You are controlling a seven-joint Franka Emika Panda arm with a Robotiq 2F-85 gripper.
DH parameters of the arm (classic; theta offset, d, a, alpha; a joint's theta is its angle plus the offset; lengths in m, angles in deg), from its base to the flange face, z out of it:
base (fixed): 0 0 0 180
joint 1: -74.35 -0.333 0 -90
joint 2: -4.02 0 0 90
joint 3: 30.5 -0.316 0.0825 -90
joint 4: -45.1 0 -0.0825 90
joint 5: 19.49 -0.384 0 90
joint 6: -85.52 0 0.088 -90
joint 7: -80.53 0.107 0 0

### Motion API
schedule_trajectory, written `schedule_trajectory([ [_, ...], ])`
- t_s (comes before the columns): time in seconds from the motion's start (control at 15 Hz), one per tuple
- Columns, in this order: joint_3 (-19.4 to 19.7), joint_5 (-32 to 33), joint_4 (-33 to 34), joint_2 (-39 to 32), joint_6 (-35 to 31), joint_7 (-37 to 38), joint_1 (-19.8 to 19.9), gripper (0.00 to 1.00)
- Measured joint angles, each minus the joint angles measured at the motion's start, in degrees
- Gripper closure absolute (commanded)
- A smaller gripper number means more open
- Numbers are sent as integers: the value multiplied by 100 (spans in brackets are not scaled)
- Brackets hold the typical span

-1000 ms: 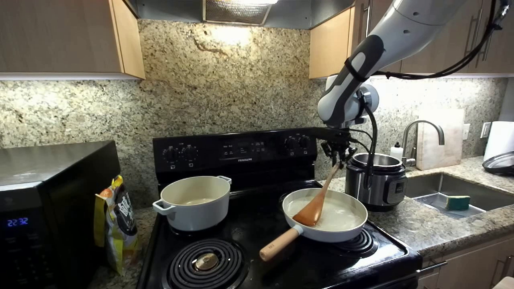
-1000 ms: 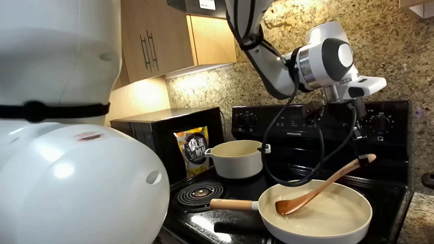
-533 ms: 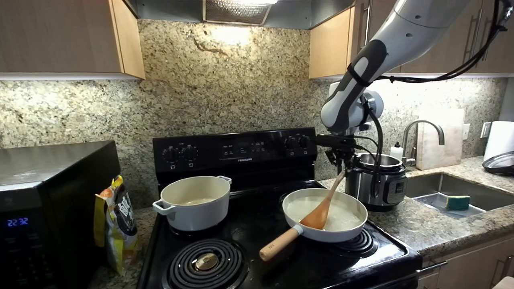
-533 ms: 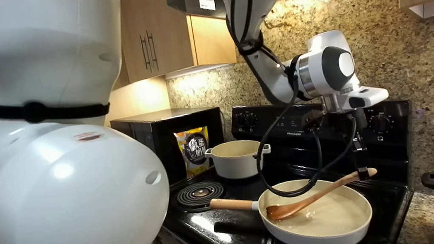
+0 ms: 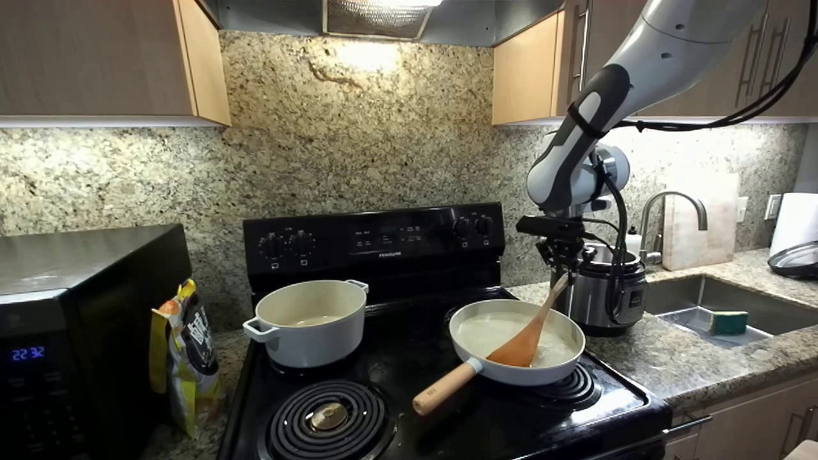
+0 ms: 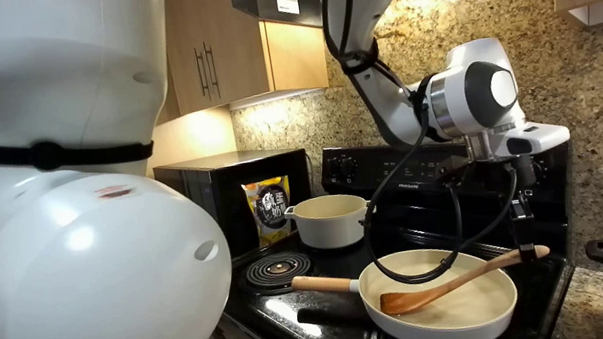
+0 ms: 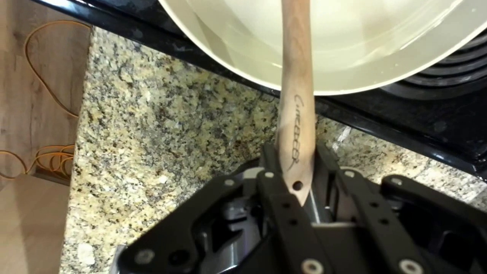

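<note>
At one o'clock above the pan in an exterior view, the end effector is gripping the wooden spatula, fingers pinching its handle near the holed tip. Spatula is slanting out over the rim, blade sitting inside the pan around six o'clock. Versus a second ago: end effector and spatula are sitting further toward four o'clock; grip is staying the same. Pan and the white pot at its nine o'clock are keeping their spots on the stove. At two o'clock, the pressure cooker is standing on the tabletop, now getting blocked more by the end effector.
</note>
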Motion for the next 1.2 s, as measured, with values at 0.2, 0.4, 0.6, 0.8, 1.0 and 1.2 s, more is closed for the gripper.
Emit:
schedule_trajectory([
  [0.2,61,0,76,13,34,-10,91,89],
  [0.4,132,0,231,18,117,-14,173,89],
  [0.6,173,0,467,20,282,-15,245,89],
  [0.8,153,0,731,14,410,-25,260,89],
  [1.0,40,1,985,-35,469,-27,231,89],
  [1.2,-86,5,1168,-95,498,-27,172,89],
])
